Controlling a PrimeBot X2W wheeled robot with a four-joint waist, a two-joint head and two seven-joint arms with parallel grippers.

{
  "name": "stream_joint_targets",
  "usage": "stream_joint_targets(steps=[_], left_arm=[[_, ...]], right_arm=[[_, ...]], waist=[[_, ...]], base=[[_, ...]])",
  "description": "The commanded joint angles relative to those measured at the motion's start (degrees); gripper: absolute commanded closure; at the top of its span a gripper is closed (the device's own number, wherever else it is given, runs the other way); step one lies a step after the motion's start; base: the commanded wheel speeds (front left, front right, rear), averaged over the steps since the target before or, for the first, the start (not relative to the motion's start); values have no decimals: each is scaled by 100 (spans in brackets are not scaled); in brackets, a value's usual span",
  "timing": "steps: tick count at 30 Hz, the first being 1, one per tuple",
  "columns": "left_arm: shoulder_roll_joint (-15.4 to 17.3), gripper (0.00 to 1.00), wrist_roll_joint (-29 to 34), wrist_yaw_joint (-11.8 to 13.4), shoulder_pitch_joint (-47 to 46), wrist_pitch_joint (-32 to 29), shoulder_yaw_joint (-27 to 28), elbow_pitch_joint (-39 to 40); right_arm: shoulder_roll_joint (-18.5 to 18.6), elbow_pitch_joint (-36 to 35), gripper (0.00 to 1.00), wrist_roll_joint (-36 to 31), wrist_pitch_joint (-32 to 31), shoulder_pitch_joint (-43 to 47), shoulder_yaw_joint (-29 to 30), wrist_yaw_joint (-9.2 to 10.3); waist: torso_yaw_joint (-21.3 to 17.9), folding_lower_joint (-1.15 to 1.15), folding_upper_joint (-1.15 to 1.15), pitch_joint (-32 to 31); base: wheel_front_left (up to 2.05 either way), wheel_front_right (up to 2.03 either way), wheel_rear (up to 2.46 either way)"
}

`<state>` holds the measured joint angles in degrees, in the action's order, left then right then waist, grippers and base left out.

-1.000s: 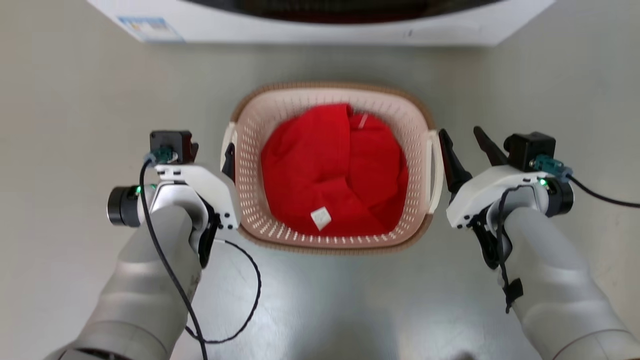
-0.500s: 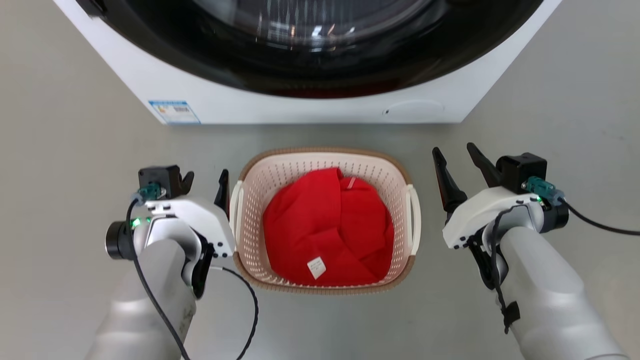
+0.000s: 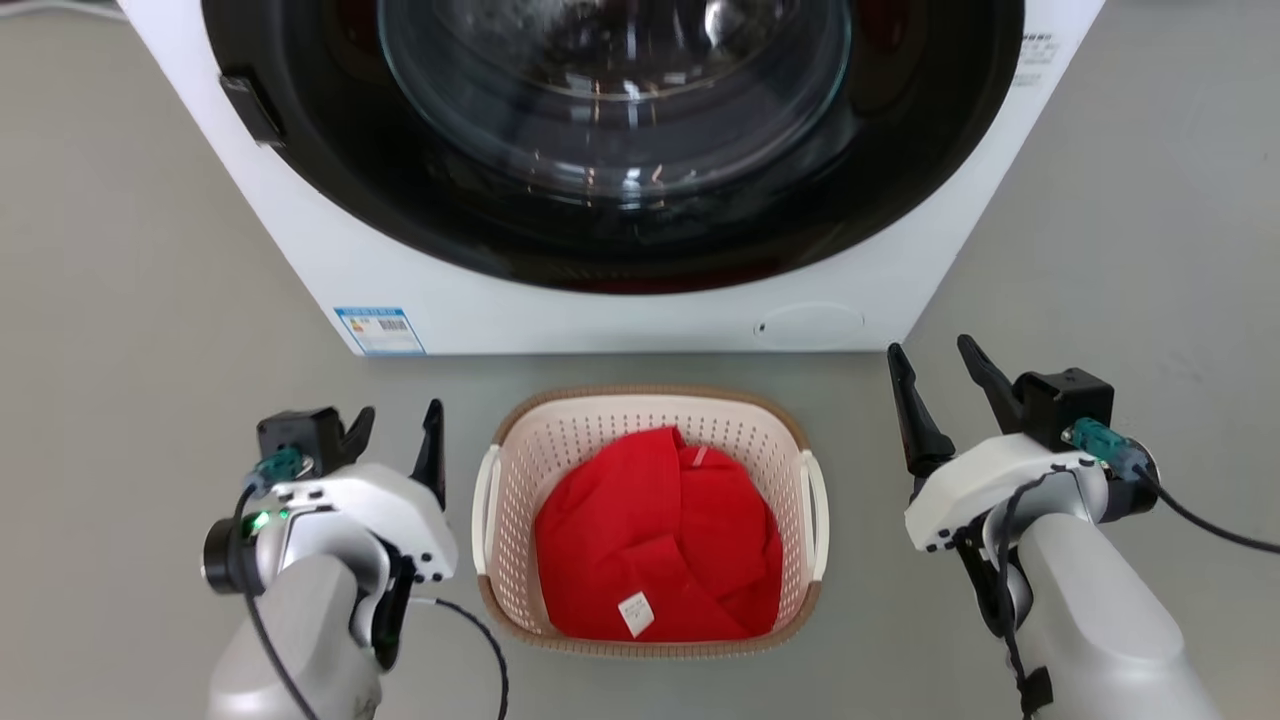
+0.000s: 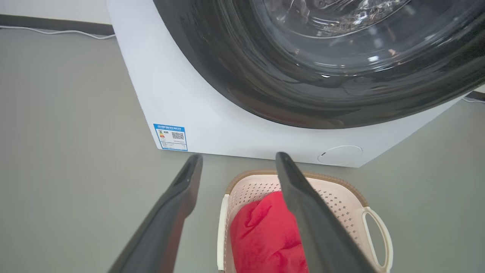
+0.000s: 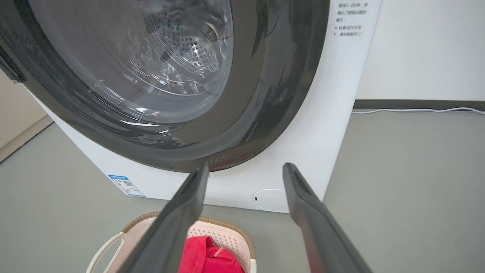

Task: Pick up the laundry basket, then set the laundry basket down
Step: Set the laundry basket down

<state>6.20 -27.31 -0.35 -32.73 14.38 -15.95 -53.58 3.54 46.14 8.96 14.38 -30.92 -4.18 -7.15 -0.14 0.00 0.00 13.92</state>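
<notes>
Head view: laundry basket (image 3: pixel 650 396) on the floor (image 3: pixel 120 300), just before the washing machine (image 3: pixel 560 315), red garment (image 3: pixel 650 540) inside.
Left gripper (image 3: pixel 399 410) and right gripper (image 3: pixel 929 346) flank it, not touching, fingers spread wide, empty. Left wrist view: gap empty. Right wrist view: same.

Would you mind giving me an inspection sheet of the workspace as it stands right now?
Surface: smooth grey floor; the basket stands on it.
Job's things: laundry basket upright in front of the washer, holding a red garment with a white tag.
Clutter: nothing seen.
Grippers: left gripper and right gripper both open, holding nothing, one on each side of the basket, apart from its white handles.
Cables: left wrist cable and right wrist cable, both black; a white cord along the wall base.
Surroundings: white washer with a dark glass door; pale wall.
</notes>
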Motion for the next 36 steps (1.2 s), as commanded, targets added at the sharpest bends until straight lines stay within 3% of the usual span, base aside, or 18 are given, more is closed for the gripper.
stream_joint_targets(steps=[1,22,36], left_arm=[[208,0,70,40,70,62,226,201],[27,0,658,-20,1776,62,1394,2081],[-150,0,796,-146,2852,62,2048,2831]], right_arm=[[-67,-241,0,-88,62,90,-78,-34],[-67,-1926,0,-246,62,1630,299,-34],[-67,-2360,0,-219,62,2459,504,-34]], waist=[[25,0,0,-179],[30,0,0,-991],[-88,0,0,-1361]], base=[[0,0,0],[0,0,0],[0,0,0]])
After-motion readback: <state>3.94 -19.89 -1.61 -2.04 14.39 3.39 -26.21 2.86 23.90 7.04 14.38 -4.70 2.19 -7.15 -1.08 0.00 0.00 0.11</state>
